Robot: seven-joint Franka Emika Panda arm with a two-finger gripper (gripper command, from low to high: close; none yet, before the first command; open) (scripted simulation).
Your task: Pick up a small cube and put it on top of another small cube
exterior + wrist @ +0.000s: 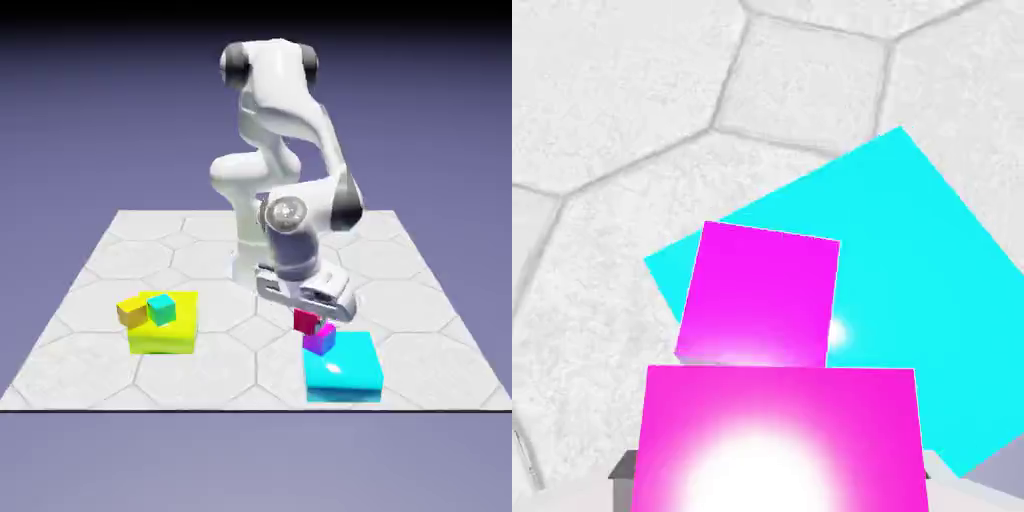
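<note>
One small pink cube (780, 440), uniformly coloured with a white glare on its top face, is held between the fingertips of the claw (770, 490), closed on its sides. It is seen near the purple cube (319, 339), whose top is bright magenta, at the cyan block (343, 368) on the counter (225, 375).

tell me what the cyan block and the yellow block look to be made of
Cyan block: probably smooth, glossy plastic, going by the small white highlight on its top.
Yellow block: looks like plastic too, evenly coloured with no grain, though painted wood can't be ruled out.
</note>
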